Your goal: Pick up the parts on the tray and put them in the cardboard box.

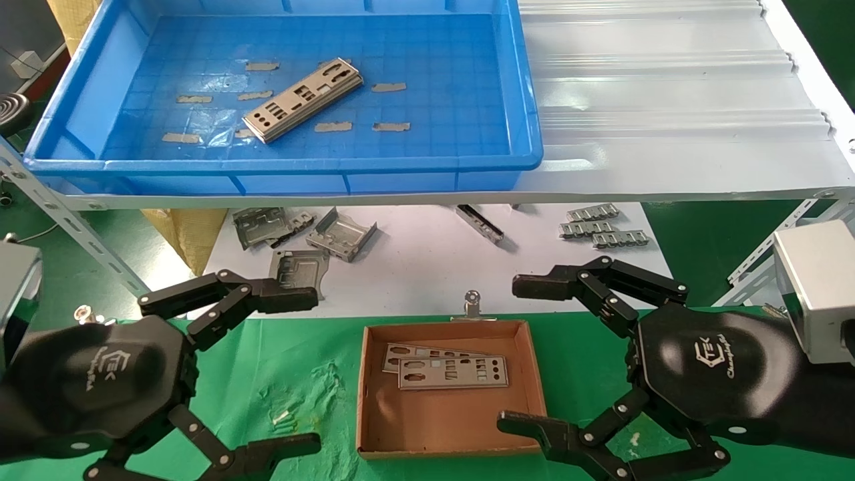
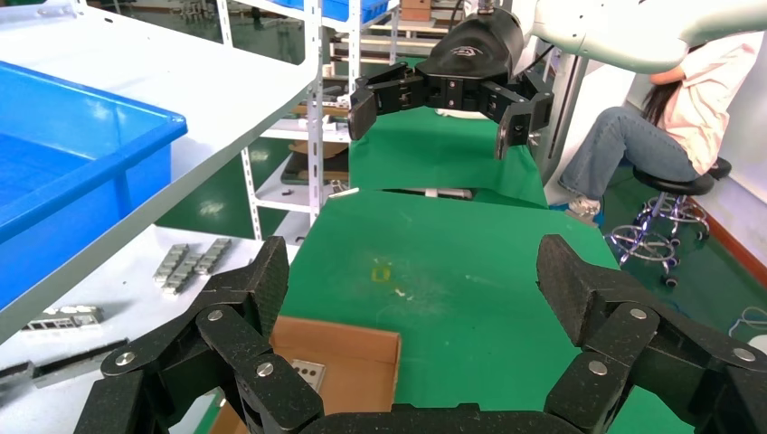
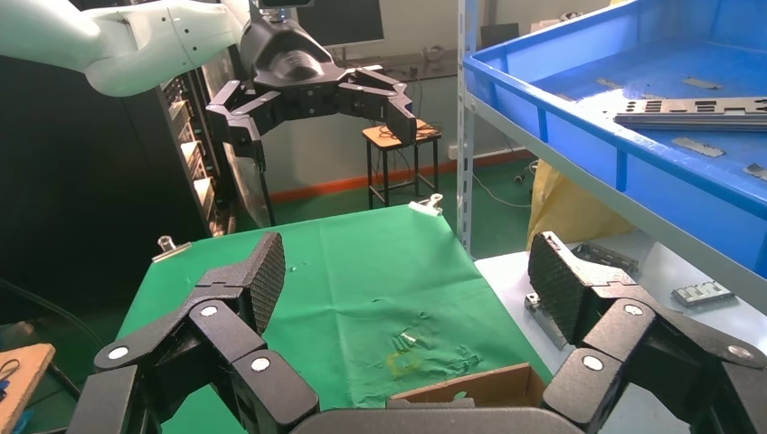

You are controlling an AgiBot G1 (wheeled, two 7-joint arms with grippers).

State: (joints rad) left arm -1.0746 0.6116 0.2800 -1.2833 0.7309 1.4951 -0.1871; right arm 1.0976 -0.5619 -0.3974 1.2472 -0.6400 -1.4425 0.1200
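The blue tray (image 1: 287, 164) sits on the upper shelf and holds a small stack of silver-grey punched plates (image 1: 304, 99), lying diagonally near its middle. The cardboard box (image 1: 364, 387) lies on the green cloth between my grippers, with two plates (image 1: 447, 371) overlapping inside. My left gripper (image 1: 314, 371) is open and empty, just left of the box. My right gripper (image 1: 511, 354) is open and empty, at the box's right side. The left wrist view shows a corner of the box (image 2: 339, 348) and one plate (image 2: 307, 372). The right wrist view shows the tray (image 3: 579, 117) and its plates (image 3: 696, 110).
Bent grey brackets (image 1: 340, 234) and linked clip strips (image 1: 601, 227) lie on the white lower surface behind the box. A white corrugated sheet (image 1: 668, 87) lies right of the tray. A binder clip (image 1: 472, 304) holds the green cloth (image 1: 287, 374). A person (image 2: 651, 136) sits beyond the table.
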